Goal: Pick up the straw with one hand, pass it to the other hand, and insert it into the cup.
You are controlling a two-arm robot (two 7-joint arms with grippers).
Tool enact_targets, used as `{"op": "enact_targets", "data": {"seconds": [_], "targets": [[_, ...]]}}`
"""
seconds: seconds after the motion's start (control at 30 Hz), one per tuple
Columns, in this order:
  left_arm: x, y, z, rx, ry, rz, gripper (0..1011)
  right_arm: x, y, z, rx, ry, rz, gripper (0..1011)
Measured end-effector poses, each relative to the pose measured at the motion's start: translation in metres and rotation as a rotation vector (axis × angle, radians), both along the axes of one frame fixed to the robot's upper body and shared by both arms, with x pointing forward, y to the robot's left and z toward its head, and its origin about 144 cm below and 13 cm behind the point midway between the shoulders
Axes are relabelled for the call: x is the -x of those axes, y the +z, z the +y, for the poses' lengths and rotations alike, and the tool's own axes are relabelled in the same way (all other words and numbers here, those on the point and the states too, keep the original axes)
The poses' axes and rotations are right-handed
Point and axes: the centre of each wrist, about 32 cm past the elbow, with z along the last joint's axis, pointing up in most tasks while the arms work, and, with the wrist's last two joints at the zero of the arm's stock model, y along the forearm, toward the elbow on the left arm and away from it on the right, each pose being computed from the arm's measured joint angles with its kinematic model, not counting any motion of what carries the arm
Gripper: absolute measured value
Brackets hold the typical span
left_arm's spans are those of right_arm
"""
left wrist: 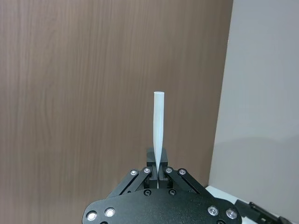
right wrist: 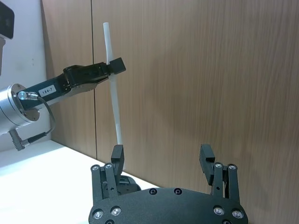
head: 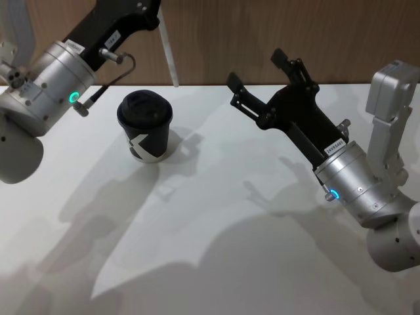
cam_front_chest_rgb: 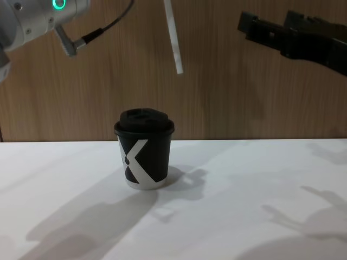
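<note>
Left wrist view gives the grip: left gripper [left wrist: 158, 169] pinched tight on the straw [left wrist: 159, 126]. Chest view adds the gap, with the straw's tilted lower end hanging above the cup [cam_front_chest_rgb: 143, 157], just right of it, not touching. Right gripper [right wrist: 161, 161] hangs nearby, fingers spread wide

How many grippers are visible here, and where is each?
2. The left gripper is higher than the cup, shut on the straw; the right gripper hangs open to the cup's right.
</note>
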Motion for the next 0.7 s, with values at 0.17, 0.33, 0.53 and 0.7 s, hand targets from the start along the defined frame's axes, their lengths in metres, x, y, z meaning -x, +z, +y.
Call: {"op": "enact_targets", "data": {"seconds": [0.17, 0.33, 0.53, 0.7], "targets": [[0.0, -0.004, 0.005, -0.011, 0.022, 0.002, 13, 0.0, 0.0, 0.0, 0.0, 0.0, 0.0, 1001], [-0.002, -0.008, 0.009, -0.019, 0.041, 0.012, 11, 0.0, 0.0, 0.0, 0.0, 0.0, 0.0, 1001], [-0.004, -0.013, 0.012, -0.027, 0.057, 0.023, 12, 0.0, 0.0, 0.0, 0.0, 0.0, 0.0, 1001], [-0.005, -0.016, 0.013, -0.032, 0.068, 0.031, 13, 0.0, 0.0, 0.0, 0.0, 0.0, 0.0, 1001]]}}
